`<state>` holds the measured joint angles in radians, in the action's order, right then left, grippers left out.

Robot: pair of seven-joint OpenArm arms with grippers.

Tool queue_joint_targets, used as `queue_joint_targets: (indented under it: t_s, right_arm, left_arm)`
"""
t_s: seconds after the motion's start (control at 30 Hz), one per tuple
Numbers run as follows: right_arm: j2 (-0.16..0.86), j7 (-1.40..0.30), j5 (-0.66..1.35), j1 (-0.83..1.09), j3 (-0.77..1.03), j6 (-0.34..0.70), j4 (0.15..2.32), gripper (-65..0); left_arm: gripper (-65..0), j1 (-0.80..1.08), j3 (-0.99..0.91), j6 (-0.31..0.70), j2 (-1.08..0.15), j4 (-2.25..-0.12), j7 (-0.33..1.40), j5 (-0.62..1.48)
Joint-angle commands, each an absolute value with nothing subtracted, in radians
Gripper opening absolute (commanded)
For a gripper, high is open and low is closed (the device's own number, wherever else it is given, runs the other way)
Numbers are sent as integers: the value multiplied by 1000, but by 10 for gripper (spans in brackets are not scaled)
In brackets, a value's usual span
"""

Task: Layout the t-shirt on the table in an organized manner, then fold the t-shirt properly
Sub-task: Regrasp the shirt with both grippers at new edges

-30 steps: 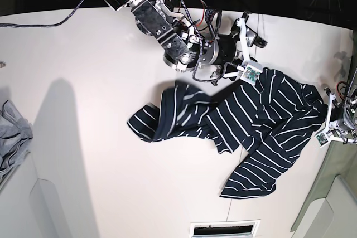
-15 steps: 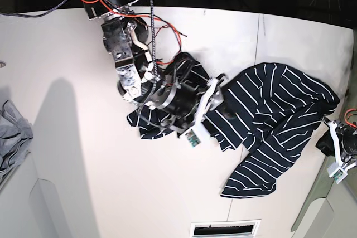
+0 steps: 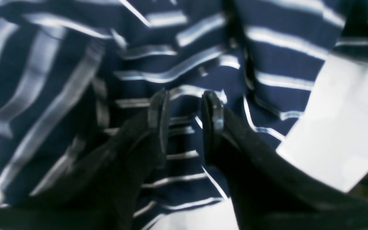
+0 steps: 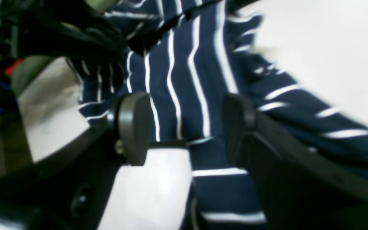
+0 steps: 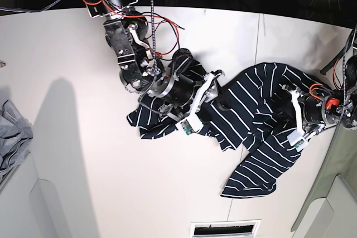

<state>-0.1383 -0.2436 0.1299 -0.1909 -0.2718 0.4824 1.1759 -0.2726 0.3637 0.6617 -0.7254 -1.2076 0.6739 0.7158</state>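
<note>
The t-shirt (image 5: 262, 98) lies crumpled across the right half of the white table (image 5: 83, 54), dark navy with thin white stripes. My right gripper (image 5: 216, 102) hangs low over its bunched left-middle part. Seen from the right wrist, that gripper (image 4: 184, 121) is open, with striped t-shirt cloth (image 4: 177, 64) showing under the wide gap. My left gripper (image 5: 287, 114) is over the shirt's right side. The left wrist camera has it (image 3: 185, 105) open by a narrow gap above rumpled t-shirt fabric (image 3: 283, 64), with nothing pinched.
A plain grey cloth (image 5: 11, 132) lies at the table's left edge. A thin dark seam (image 5: 259, 37) runs down the tabletop behind the shirt. A slotted vent (image 5: 223, 228) sits at the front edge. The table's right edge (image 5: 329, 182) is close to the left arm.
The left arm let go of the shirt's right edge, drew back, and now has come in over the shirt's right side. The right arm swung from the shirt's top down to its left-middle.
</note>
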Motion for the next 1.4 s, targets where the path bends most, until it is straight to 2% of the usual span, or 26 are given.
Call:
queue_joint_targets:
  t_s: [0.0,0.07,0.17,0.23,0.33,0.5,0.67,0.73,0.9,1.0,1.17,1.37]
  right_arm:
    - [-152,-195,139,-210,-286,477,1174,-300]
    - [-152,-177,131,-210,-314,471,1146,-301]
    - [-152,-177,107,-210,-329,453,1116,-386]
    - [-152,-174,109,-210,-329,412,1109,-412]
    - [-152,-158,108,-210,-329,368,1118,-410]
    - [-152,-157,72,-210,-329,368,1184,-410]
    - [-152,-162,60,-226,-329,300,1227,-306]
    - [-152,-163,40,-245,-329,282,1218,-303]
    - [-152,-160,32,-316,-330,284,1083,-303]
    - [-152,-149,57,-348,-330,320,989,-306]
    - [-152,-131,78,-340,-330,365,990,-369]
    - [-152,-131,100,-330,-330,444,1007,-369]
  left_arm:
    - [-454,-292,351,645,-748,-1218,645,718]
    - [-454,-279,351,640,-748,-1218,642,717]
    - [-454,-273,351,640,-748,-1218,644,717]
    - [-454,-274,351,640,-748,-1218,644,717]
    - [-454,-274,351,640,-748,-1218,644,717]
    - [-454,-274,351,640,-748,-1218,644,717]
    - [-454,-273,351,641,-748,-1218,656,717]
    - [-454,-268,351,641,-748,-1218,655,718]
    - [-454,-266,351,640,-747,-1218,654,722]
    - [-454,-266,351,641,-745,-1218,651,721]
    - [-454,-266,351,641,-745,-1218,646,721]
    - [-454,-266,351,641,-745,-1218,647,721]
